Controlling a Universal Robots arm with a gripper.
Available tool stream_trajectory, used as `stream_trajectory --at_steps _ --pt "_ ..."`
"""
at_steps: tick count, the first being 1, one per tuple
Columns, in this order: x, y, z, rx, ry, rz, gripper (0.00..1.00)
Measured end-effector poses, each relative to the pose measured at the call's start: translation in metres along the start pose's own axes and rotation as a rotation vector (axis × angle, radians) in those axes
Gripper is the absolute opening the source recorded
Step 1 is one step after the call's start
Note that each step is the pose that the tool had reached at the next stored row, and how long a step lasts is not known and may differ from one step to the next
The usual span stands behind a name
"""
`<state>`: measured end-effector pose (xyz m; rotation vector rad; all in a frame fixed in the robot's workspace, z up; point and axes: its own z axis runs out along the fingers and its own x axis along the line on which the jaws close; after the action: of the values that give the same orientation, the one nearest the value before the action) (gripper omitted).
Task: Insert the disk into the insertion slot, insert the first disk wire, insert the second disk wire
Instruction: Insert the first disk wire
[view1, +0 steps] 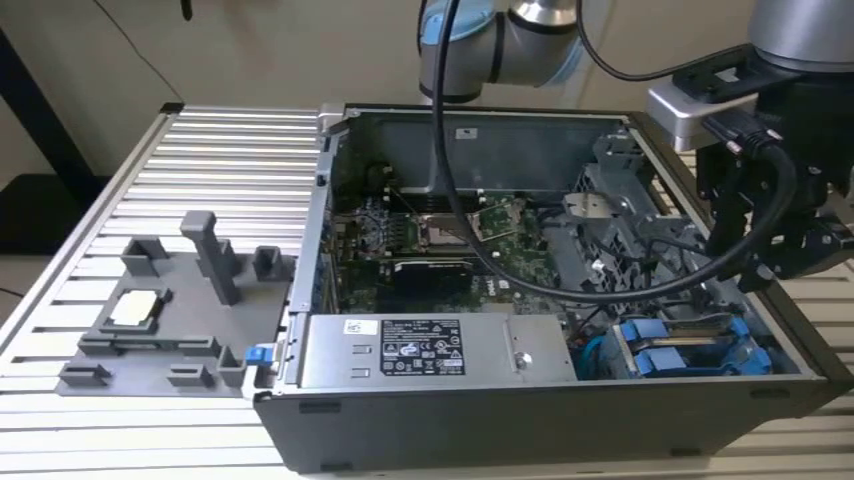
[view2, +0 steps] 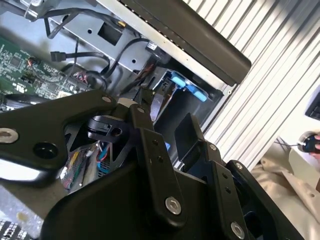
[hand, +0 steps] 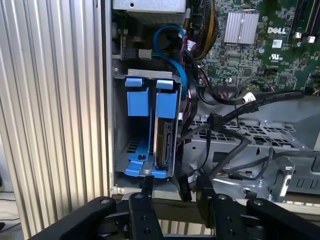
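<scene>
The disk (hand: 165, 142) sits on edge in the insertion slot (hand: 170, 80) of the grey drive cage, its blue carrier (hand: 167, 100) around it and its connector edge bare. My gripper (hand: 176, 192) hovers just off the cage's open end, open, its two black fingers (hand: 147, 187) apart. A loose black wire plug (hand: 184, 182) hangs between the fingers, touching neither. A second black wire plug (hand: 216, 121) lies over the metal cage beside the disk. In the exterior view the gripper (view1: 781, 265) is above the cage (view1: 687, 350) at the case's right corner.
An open computer case (view1: 534, 400) stands on a ribbed metal table (view1: 200, 170), with the motherboard (view1: 427, 230) and a grey power-supply box (view1: 414, 350) inside. A grey fixture plate (view1: 160, 310) lies at the exterior view's left. Black cables (hand: 250, 97) cross the case near the cage.
</scene>
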<state>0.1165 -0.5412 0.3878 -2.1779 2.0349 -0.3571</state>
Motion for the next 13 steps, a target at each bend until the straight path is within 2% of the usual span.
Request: stream_trajectory --at_steps 3,13 --pt "-0.0014 0.0008 0.001 0.002 0.009 -0.002 0.47" --pt "-0.0015 0.0015 0.002 0.0023 0.0107 -0.003 0.47"
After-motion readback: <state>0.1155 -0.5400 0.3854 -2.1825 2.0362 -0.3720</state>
